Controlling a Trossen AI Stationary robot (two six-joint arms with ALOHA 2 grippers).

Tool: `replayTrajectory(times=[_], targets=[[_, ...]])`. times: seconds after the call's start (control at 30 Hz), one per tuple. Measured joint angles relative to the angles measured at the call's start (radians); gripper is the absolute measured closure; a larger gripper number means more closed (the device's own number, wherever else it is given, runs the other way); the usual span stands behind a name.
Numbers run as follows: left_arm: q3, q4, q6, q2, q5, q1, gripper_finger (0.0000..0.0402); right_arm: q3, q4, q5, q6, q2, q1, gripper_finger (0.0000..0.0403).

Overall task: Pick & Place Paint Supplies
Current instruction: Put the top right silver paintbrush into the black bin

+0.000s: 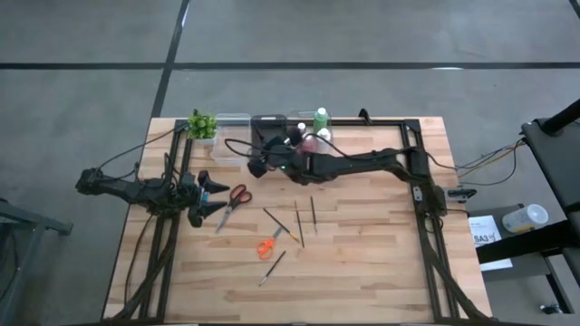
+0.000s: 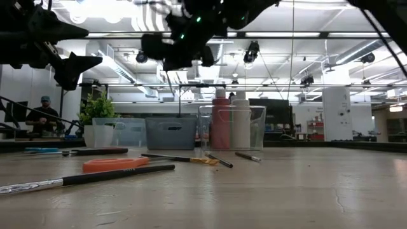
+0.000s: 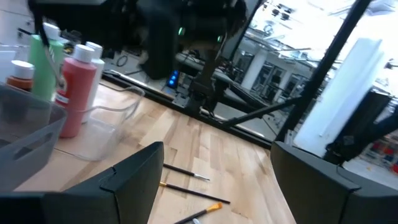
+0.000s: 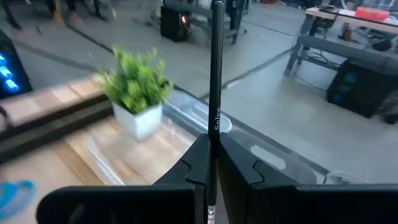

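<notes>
Along the left edge of the bench my left tool [image 1: 216, 197] hangs with its fingers wide apart and nothing between them, just beside the red-handled scissors [image 1: 237, 196]. Behind it, near the far left corner, stands the potted plant [image 1: 202, 126], which I leave alone, and next to it a clear bin [image 1: 232, 122] and a dark bin [image 1: 268, 127].

Over the dark bin my right tool [image 4: 213, 163] is clamped on one thin dark-handled brush [image 4: 215, 74], pinched low on the handle so that the long end stands straight up. It is light and stiff, I judge, but round and smooth, so it could pivot or slip in a narrow pinch; a hold near the middle of the handle would steady it better.

Farther right along the far edge, a second clear bin [image 2: 257, 121] holds the paint bottles: green [image 1: 321, 117], red [image 2: 220, 124] and white [image 2: 240, 122], three that I can count surely, plus a smaller capped one in the left wrist view. They look rigid and slick, best taken around the body.

Mid-bench lie loose brushes [image 1: 314, 214]: I count four, including one nearer the front edge [image 1: 272, 268]. One small orange-handled pair of scissors lies among them, flat and light, best gripped across its width. Two pairs of scissors in all.
</notes>
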State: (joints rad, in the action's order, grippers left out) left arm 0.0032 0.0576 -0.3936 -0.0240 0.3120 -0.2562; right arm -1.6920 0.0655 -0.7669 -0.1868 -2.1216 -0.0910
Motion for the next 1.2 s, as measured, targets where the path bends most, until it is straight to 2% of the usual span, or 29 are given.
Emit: replayTrajectory(times=[0.13, 0.3, 0.5, 0.8, 1.0, 1.2], targets=[[0.0, 0.003, 0.001, 0.0, 0.031, 0.0, 0.0099, -0.113, -0.085, -0.003, -0.009, -0.084, -0.019, 0.0387], [0.0, 0.004, 0.003, 0.0, 0.033, 0.0, 0.0099, -0.255, -0.273, -0.012, -0.155, -0.165, -0.038, 0.0387], [0.0, 0.004, 0.003, 0.0, 0.035, 0.0, 0.0099, -0.367, -0.427, -0.02, -0.231, -0.203, -0.057, 0.0387], [0.0, 0.004, 0.002, 0.001, 0.036, 0.0, 0.0099, -0.36, -0.479, 0.139, -0.354, -0.182, -0.103, 0.0387], [0.0, 0.004, 0.002, 0.001, 0.035, 0.0, 0.0099, -0.351, -0.501, 0.173, -0.408, -0.186, -0.128, 0.0387], [0.0, 0.004, 0.001, 0.001, 0.035, 0.0, 0.0099, -0.35, -0.548, 0.257, -0.465, -0.186, -0.167, 0.0387]])
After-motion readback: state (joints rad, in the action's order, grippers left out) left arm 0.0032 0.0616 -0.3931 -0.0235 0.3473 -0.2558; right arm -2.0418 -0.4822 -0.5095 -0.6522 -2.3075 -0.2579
